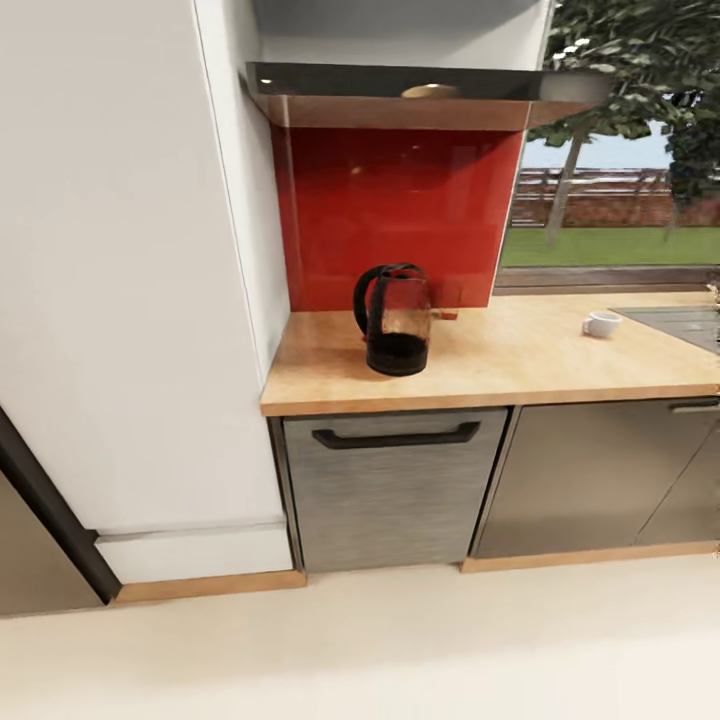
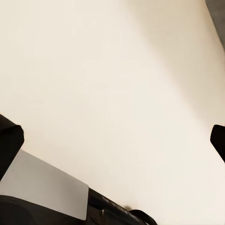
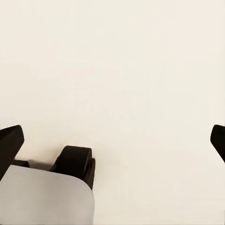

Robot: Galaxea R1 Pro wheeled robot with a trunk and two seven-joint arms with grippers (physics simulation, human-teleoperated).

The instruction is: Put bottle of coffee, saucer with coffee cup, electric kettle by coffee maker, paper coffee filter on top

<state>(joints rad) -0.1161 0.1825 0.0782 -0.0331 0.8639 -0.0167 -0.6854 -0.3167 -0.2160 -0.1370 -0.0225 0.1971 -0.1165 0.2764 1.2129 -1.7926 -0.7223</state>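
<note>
Head view: facing the kitchen countertop [image 1: 520,365], a light wood-grain slab over glossy dark cabinet fronts [image 1: 590,480] and a brushed grey appliance front with a black bar handle [image 1: 396,437]. Electric kettle [image 1: 395,320] upright on the counter near its left end, just in front of the red backsplash [image 1: 400,215], glass body dark in its lower part, black loop handle turned to the left. Coffee cup [image 1: 602,323] well apart to the right, small and white, resting directly on the wood close to a grey inset surface [image 1: 680,322] at the picture's edge. Dark glossy range hood [image 1: 400,85] above the backsplash, with a pale rounded light built into it. White tall panel [image 1: 130,270] to the left, window with trees and lawn [image 1: 620,150] to the right, pale floor [image 1: 400,650] below.

Left wrist view: left gripper [image 2: 117,136] pointed at the pale floor [image 2: 117,70], dark fingertips [image 2: 9,140] at opposite edges, spread wide, nothing between them. Part of the robot's grey and black body [image 2: 47,192] beneath.

Right wrist view: right gripper [image 3: 117,136] likewise over bare pale floor [image 3: 117,61], fingertips [image 3: 9,140] far apart, holding nothing. Black wheel [image 3: 75,164] and grey panel [image 3: 47,199] of the base in sight.
</note>
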